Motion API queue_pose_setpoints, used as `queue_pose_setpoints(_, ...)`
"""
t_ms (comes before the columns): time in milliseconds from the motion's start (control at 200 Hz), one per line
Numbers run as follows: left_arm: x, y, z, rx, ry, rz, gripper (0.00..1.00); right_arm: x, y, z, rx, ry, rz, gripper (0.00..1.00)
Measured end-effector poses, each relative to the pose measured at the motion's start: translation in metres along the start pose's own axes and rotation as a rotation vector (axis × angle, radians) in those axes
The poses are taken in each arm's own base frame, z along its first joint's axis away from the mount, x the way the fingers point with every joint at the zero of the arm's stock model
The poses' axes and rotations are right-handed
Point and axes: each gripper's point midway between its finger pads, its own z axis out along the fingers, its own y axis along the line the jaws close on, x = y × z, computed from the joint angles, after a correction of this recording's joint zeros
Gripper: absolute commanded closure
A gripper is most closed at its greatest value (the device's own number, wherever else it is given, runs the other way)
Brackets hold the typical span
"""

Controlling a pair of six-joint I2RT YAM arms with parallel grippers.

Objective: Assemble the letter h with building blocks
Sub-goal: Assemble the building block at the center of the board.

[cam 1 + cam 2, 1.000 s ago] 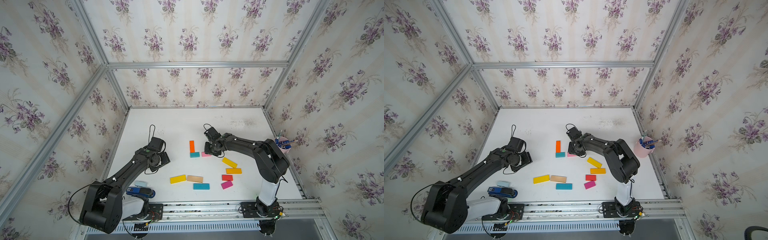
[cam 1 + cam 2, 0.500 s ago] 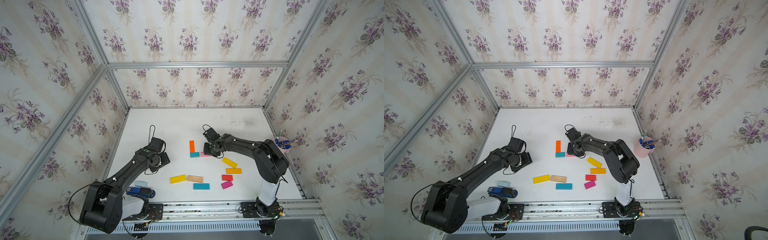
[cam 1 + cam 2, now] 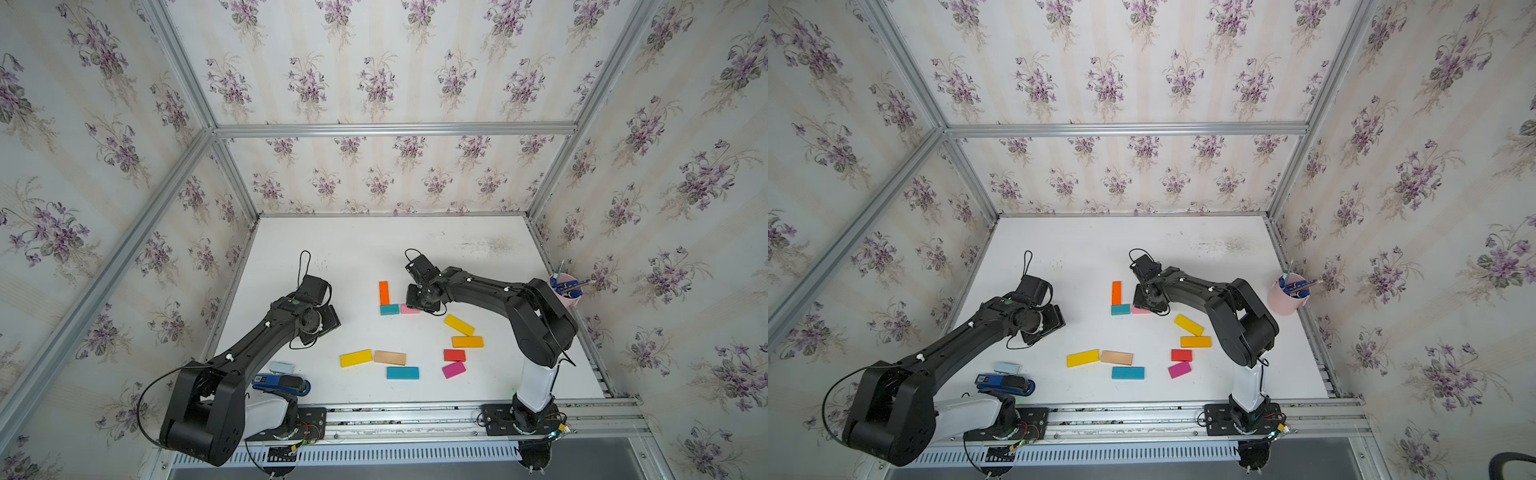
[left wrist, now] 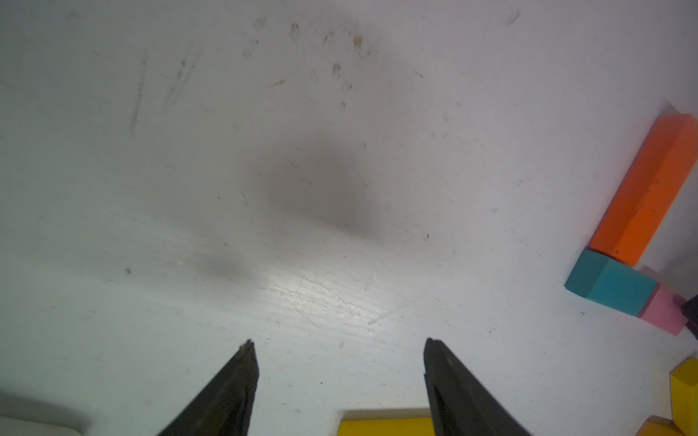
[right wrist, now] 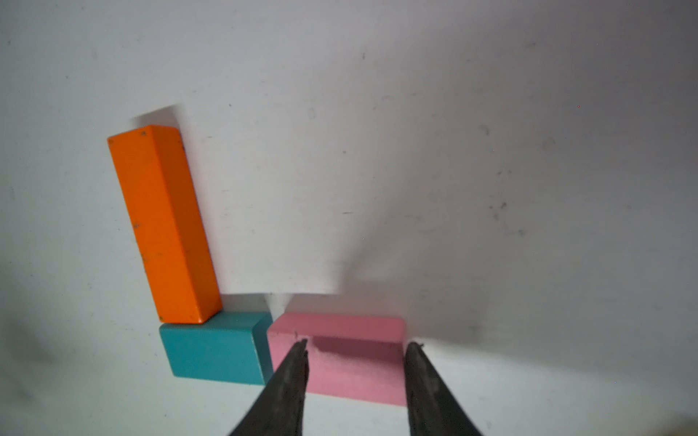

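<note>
An orange block (image 3: 383,292) lies lengthwise, its near end against a short teal block (image 3: 389,309). A pink block (image 3: 409,308) lies flat end to end with the teal one, a thin gap between them. My right gripper (image 5: 357,343) hovers just over the pink block (image 5: 340,358), open. One fingertip (image 5: 300,349) is above the pink block's top and the other is at its free end. My left gripper (image 4: 338,341) is open over bare table to the left of the three blocks, with nothing between its fingers. A yellow block (image 4: 385,424) shows under it.
Loose blocks lie nearer the front: yellow (image 3: 355,358), wood (image 3: 390,358), long teal (image 3: 402,372), yellow (image 3: 459,324), orange-yellow (image 3: 467,341), red (image 3: 454,355), magenta (image 3: 454,369). A pale blue pad (image 3: 282,367) and a dark blue stapler (image 3: 282,383) sit front left. A pink pen cup (image 3: 565,291) stands at the right edge.
</note>
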Motion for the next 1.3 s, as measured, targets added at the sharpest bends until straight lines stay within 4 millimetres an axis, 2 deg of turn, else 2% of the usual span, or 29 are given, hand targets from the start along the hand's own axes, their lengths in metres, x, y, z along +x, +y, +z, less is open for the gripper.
queue_pose_setpoints(719,0.000,-0.001,0.001,-0.001,0.006,0.003,0.28,-0.005,0.007,0.000,-0.006,-0.006,-0.005,0.54)
queue_pose_setpoints(809,0.000,-0.001,0.001,0.001,0.009,0.004,0.28,-0.006,0.008,-0.002,-0.001,-0.006,-0.005,0.51)
queue_pose_setpoints(949,-0.001,-0.003,0.000,0.007,0.008,0.009,0.27,-0.010,0.007,-0.006,0.017,-0.022,-0.005,0.40)
queue_pose_setpoints(1044,0.001,-0.006,-0.001,0.013,0.011,0.021,0.26,-0.014,0.005,-0.019,0.027,-0.045,-0.005,0.39)
queue_pose_setpoints(1179,0.020,-0.021,-0.013,0.036,0.033,0.125,0.20,-0.022,0.010,-0.048,-0.001,-0.106,-0.018,0.39)
queue_pose_setpoints(1304,0.058,-0.040,-0.030,0.052,0.082,0.311,0.16,-0.016,0.013,-0.068,-0.030,-0.133,-0.050,0.38)
